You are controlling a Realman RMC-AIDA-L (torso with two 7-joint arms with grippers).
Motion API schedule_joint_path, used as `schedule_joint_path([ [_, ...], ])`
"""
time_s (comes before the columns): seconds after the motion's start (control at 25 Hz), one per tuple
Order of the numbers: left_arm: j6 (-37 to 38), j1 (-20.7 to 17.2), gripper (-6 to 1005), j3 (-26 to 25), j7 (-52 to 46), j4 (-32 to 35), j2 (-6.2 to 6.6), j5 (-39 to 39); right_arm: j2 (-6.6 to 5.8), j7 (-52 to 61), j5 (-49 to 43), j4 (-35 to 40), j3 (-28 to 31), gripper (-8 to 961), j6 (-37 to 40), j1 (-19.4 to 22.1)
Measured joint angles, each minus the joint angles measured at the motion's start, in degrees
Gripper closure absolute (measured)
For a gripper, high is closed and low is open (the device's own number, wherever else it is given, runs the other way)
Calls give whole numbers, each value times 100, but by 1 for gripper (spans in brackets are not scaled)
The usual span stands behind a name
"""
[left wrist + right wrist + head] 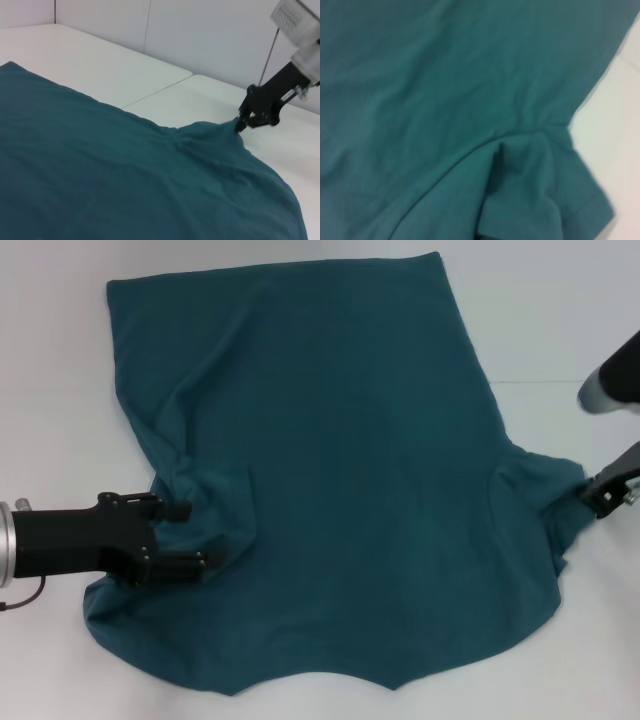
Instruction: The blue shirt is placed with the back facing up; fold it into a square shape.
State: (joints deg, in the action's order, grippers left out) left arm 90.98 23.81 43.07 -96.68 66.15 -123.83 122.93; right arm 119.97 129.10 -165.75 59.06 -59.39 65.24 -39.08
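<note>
**Blue shirt spread on white table, a gripper at each sleeve**

Item: the blue shirt (340,470), dark teal, lying mostly flat on the white table (60,390), plain side up, hem toward the far edge. No lettering or label shows on the upper face. Fabric bunches into creases at both sleeves.

Left gripper (195,535): black, arm reaching in low and level from the robot's left, fingers spread, one above and one below a fold of the left sleeve, lying against the cloth.

Right gripper (592,496): black, at the tip of the right sleeve; seen from the left wrist (242,124), its fingers are pressed together on the sleeve's edge, drawing the cloth to a point slightly raised off the table.
</note>
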Motion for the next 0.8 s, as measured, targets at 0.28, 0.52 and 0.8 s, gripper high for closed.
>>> schedule_joint_path([
  [0.28,8,-18,163,0,0,110,-7,2,18,175,50,1258,-154,901,795,107],
  [0.52,8,-9,159,0,8,111,-9,3,15,474,49,1502,-888,879,931,30],
  [0.8,7,-68,157,-6,31,110,-9,9,31,1023,145,1266,-1681,853,532,-149],
])
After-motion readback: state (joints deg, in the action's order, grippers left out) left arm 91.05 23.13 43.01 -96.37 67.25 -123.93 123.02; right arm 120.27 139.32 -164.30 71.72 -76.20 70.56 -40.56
